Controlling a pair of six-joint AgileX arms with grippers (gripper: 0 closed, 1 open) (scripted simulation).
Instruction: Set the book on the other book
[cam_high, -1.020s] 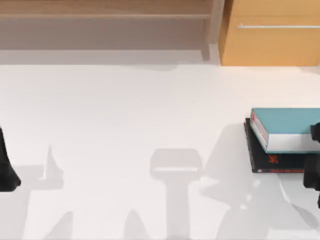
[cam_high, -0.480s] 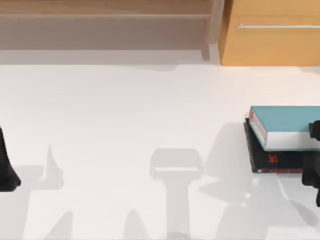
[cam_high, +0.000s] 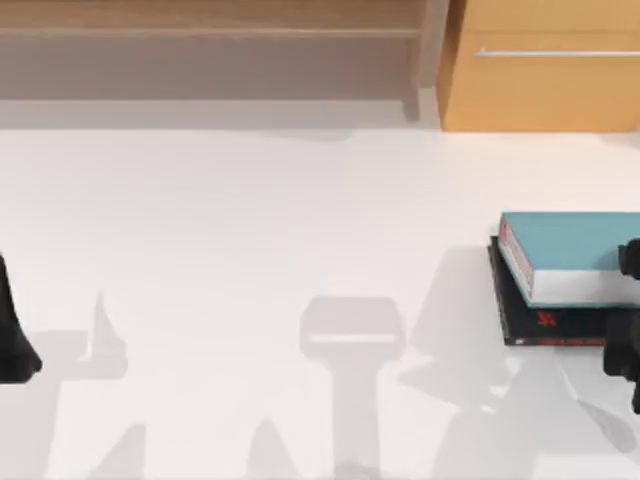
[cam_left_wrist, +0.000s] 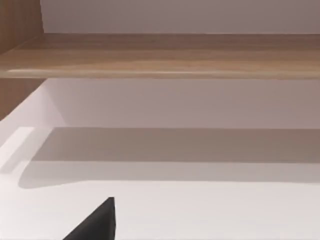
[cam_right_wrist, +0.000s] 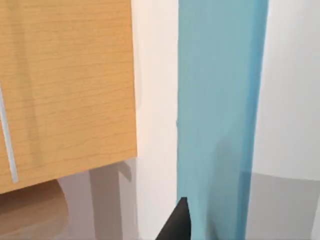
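From above, the teal book (cam_high: 575, 245) lies flat on the black book (cam_high: 540, 318) at the worktop's (cam_high: 250, 230) right edge, so the placing looks done; the right end effector (cam_high: 625, 310) sits just beside the stack, and whether it's apart or together I cannot tell. The left arm (cam_high: 12, 330) is parked at the far left. Right wrist view: teal cover (cam_right_wrist: 220, 100) close up, wooden cabinet (cam_right_wrist: 65, 85) beyond. Next: back away cleanly

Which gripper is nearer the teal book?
Right. The right gripper sits at the table's right edge, right beside the teal book, which lies on the black book. The left gripper is parked at the far left edge.
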